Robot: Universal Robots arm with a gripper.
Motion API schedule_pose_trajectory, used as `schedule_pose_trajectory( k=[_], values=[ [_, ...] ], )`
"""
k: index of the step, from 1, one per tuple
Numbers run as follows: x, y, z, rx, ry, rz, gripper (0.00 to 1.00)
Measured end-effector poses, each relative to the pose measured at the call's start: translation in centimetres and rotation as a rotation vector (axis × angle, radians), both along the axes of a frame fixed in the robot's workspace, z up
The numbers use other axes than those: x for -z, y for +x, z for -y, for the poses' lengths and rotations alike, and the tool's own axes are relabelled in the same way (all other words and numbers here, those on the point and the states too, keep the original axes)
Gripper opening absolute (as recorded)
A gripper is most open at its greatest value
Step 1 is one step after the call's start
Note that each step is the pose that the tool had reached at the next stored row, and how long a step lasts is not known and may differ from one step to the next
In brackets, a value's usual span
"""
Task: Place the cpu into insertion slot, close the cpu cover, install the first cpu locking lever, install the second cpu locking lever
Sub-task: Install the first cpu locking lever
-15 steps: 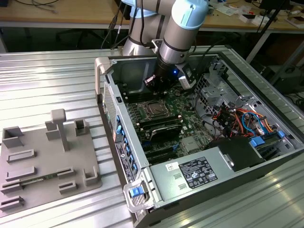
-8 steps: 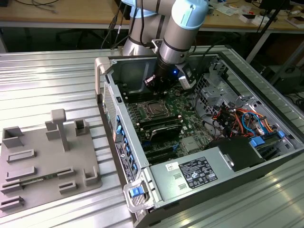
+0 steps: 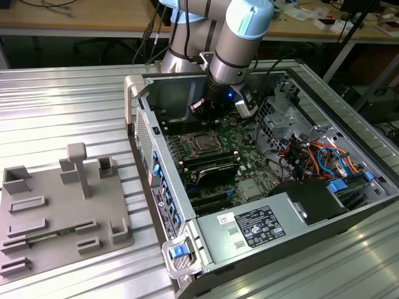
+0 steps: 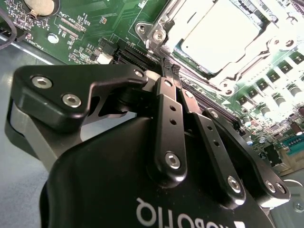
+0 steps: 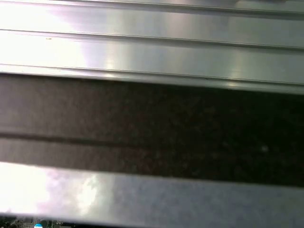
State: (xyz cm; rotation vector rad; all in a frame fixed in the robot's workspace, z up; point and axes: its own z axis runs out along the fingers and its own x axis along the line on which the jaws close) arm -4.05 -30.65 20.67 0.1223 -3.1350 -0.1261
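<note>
Fixture tray (image 3: 62,212) is seen on the table at the exterior view's left, beside the open case (image 3: 262,187). Over the board's far edge, the gripper (image 4: 171,66) is clenched, empty. The cpu (image 4: 221,35) is seated in the slot (image 3: 201,143), framed by the cover (image 4: 166,23).

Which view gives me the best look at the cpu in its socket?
The second wrist view: the cpu sits close and bright inside the cpu cover, just beyond the gripper. In the exterior view it is a small square under the arm.
</note>
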Motion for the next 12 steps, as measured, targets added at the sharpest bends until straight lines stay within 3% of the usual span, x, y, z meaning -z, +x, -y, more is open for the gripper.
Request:
schedule_pose_trajectory(
  k=[12],
  values=[
    [0.01, 0.02, 0.11, 0.0, 0.0006, -0.0001, 0.11]
  ],
)
